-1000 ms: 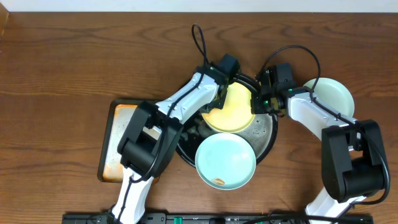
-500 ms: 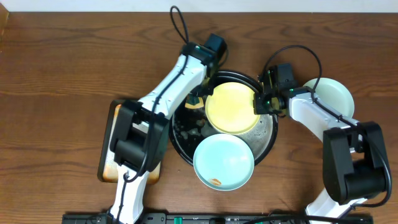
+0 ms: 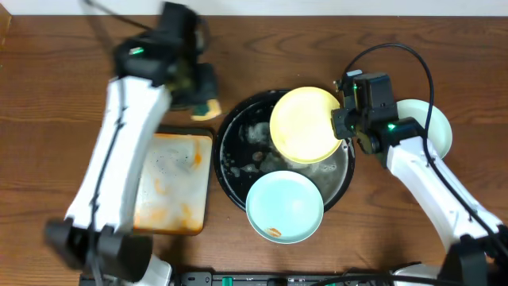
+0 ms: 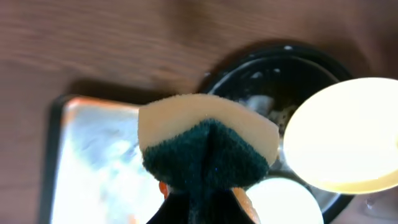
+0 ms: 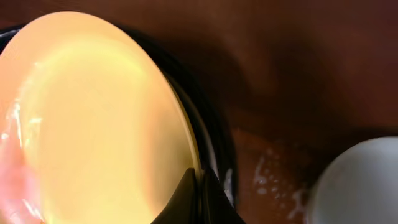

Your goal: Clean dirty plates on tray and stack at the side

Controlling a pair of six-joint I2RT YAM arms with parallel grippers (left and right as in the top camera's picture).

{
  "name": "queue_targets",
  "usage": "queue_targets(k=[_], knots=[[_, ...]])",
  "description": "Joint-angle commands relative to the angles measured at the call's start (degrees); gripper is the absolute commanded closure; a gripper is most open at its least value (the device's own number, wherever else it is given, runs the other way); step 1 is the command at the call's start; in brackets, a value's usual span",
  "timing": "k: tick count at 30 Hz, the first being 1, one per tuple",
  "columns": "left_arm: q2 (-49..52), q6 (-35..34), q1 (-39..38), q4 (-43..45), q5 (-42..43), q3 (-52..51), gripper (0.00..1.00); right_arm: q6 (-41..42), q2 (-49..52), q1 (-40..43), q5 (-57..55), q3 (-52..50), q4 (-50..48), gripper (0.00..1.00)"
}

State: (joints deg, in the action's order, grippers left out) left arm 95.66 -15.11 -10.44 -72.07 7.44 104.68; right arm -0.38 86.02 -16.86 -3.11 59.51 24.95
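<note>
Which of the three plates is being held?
The pale yellow plate, pinched at its rim by the right tool; the blue plate lies on the tray, the whitish plate on the table.

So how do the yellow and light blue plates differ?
The yellow plate is gripped at its rim by the right hand; the light blue plate lies free on the tray rim. The blue one carries an orange smear; the yellow shows none. Both are round.
</note>
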Motion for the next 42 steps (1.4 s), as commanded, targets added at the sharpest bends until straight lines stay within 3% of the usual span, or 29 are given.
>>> queue_targets(k=[1,8,17,23,30,42], knots=[[-3.1,3.0,4.4,-2.5,0.7,-2.5,0.92,-4.9,-2.6,-3.3,-10.5,0.2,0.2,0.99],[-8.6,5.1,11.4,-3.8,0.7,-10.9,0.92,-12.3,-4.4,-14.5,-33.3,0.2,-1.4,0.99],[-8.9,5.5,13.7,-0.1,0.7,-23.1,0.92,-20.6,-4.4,-26.7,-55.0,0.2,-4.4,0.99],[-8.9,5.5,16.1,1.2,0.7,-24.4,0.92,-26.3,-4.4,-32.1,-66.8,0.2,-7.7,0.99],[-8.9,6.3,16.9,1.2,0.8,-24.4,0.92,-33.2,-4.4,-36.6,-72.4,0.2,-11.6,0.99],[-8.9,6.3,16.9,1.2,0.8,-24.4,0.92,-33.6,-4.4,-37.0,-73.2,0.2,-12.1,0.99]])
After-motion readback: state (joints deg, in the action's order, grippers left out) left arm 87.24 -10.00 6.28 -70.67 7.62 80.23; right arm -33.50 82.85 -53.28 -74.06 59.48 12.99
